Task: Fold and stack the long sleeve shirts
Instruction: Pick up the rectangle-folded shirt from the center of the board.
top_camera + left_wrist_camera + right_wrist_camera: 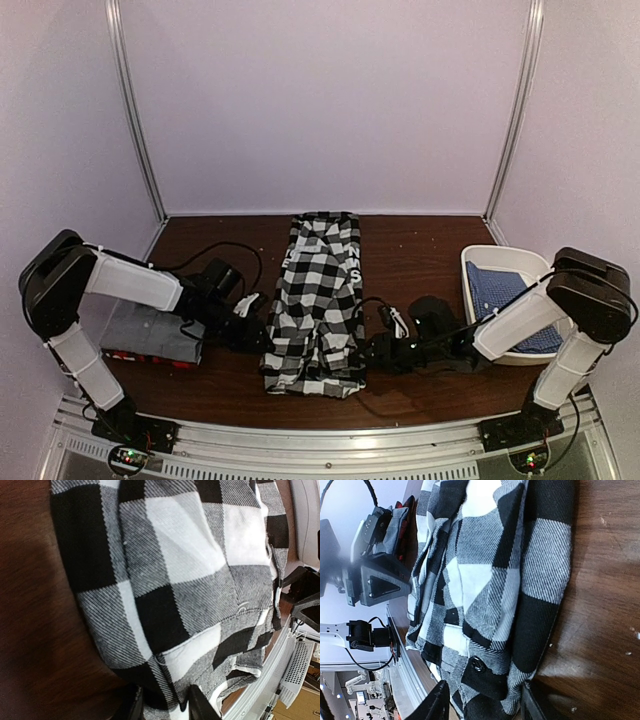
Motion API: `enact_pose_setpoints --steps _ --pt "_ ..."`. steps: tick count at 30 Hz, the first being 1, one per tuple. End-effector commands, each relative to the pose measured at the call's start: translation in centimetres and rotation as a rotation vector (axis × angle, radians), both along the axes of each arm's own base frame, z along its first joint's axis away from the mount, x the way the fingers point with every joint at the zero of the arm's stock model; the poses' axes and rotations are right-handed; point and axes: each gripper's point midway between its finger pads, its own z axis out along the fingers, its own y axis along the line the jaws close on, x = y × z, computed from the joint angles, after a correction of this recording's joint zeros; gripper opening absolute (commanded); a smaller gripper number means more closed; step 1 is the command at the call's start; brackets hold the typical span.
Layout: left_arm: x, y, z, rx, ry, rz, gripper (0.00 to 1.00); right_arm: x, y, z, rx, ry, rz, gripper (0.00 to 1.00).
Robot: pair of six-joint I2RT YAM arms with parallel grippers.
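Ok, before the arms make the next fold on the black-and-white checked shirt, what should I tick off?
1. Checked shirt lies in a long strip on the table: ok.
2. Left claw at its left edge, cloth between the fingers: ok.
3. Right claw at its right edge, cloth between the fingers: ok.
4. Either grip firm: cannot tell.
5. Grey shirt stacked on the red-black shirt: ok.
6. Blue shirt stacked: not ok, it lies in the tub.

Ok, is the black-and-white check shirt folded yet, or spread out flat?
Partly folded: the check shirt lies as a long narrow strip down the table, sides turned in, not yet folded across its length.
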Motion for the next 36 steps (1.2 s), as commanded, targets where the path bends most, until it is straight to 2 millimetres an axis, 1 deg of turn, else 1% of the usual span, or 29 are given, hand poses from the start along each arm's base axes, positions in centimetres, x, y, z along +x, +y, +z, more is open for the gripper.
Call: enact_pose_setpoints --steps 1,3,7,9,12,16,18,20,22,24,29,36 --pt "-0.5 -0.3 -0.7 -0.017 0.029 -0.011 0.28 0.0 0.4 -0.2 0.009 0.018 0.003 0.48" --pt "-0.8 -0.8 -0.5 -0.031 0.038 -0.019 0.23 0.0 0.6 0.0 0.022 0.019 0.002 0.46" --pt "-1.4 -1.4 -0.3 -0.053 0.055 -0.027 0.12 0.0 1.0 0.4 0.05 0.024 0.009 0.37" --pt "-1.7 -1.6 0.0 -0.068 0.062 -0.025 0.08 -0.1 1.0 0.3 0.054 0.03 0.012 0.33" --pt "-2.1 -2.1 0.6 -0.091 0.064 -0.027 0.05 -0.4 1.1 0.3 0.064 0.035 0.024 0.33" --pt "-2.4 -2.3 0.8 -0.099 0.066 -0.029 0.0 -0.7 1.1 0.3 0.068 0.042 0.027 0.33" --pt "-2.6 -2.3 0.9 -0.102 0.069 -0.026 0.0 -0.9 0.9 0.0 0.061 0.048 0.024 0.32" --pt "-2.7 -2.2 0.9 -0.105 0.072 -0.023 0.0 -1.2 0.6 -0.3 0.05 0.058 0.019 0.29" --pt "-2.9 -2.3 1.0 -0.107 0.072 -0.024 0.0 -1.4 0.4 -0.3 0.056 0.058 0.015 0.25" --pt "-3.1 -2.5 1.1 -0.117 0.076 -0.029 0.0 -1.6 0.4 -0.1 0.065 0.058 0.017 0.18" --pt "-3.8 -2.8 2.1 -0.148 0.082 -0.044 0.0 -1.8 0.8 1.2 0.089 0.041 0.025 0.01" --pt "-3.7 -3.3 4.8 -0.2 0.07 -0.053 0.0 -1.0 1.4 4.7 0.133 -0.017 0.015 0.0"
